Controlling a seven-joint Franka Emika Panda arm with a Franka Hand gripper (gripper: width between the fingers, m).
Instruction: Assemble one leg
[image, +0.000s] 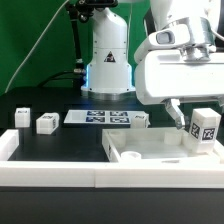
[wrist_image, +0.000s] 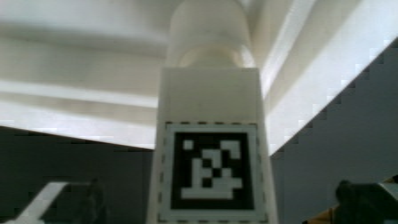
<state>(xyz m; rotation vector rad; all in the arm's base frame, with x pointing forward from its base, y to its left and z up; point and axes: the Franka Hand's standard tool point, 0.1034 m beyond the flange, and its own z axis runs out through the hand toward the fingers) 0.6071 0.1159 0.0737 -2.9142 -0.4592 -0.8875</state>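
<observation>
The leg (image: 205, 128) is a small white block with a black-and-white tag. It stands slightly tilted at the right end of the large white tray-like piece (image: 128, 153). My gripper (image: 192, 124) hangs right over it. In the wrist view the leg (wrist_image: 212, 120) runs lengthways between the fingers, its tag facing the camera and its narrow end toward the tray-like piece (wrist_image: 71, 80). My gripper (wrist_image: 210, 206) is open. One dark fingertip (wrist_image: 50, 204) shows on each side, with a clear gap to the leg.
Two more white legs (image: 22, 117) (image: 46, 123) stand at the exterior view's left. The marker board (image: 98, 118) lies in front of the arm's base (image: 108, 70). Another white block (image: 140, 119) sits beside it. A white rim (image: 60, 172) runs along the front.
</observation>
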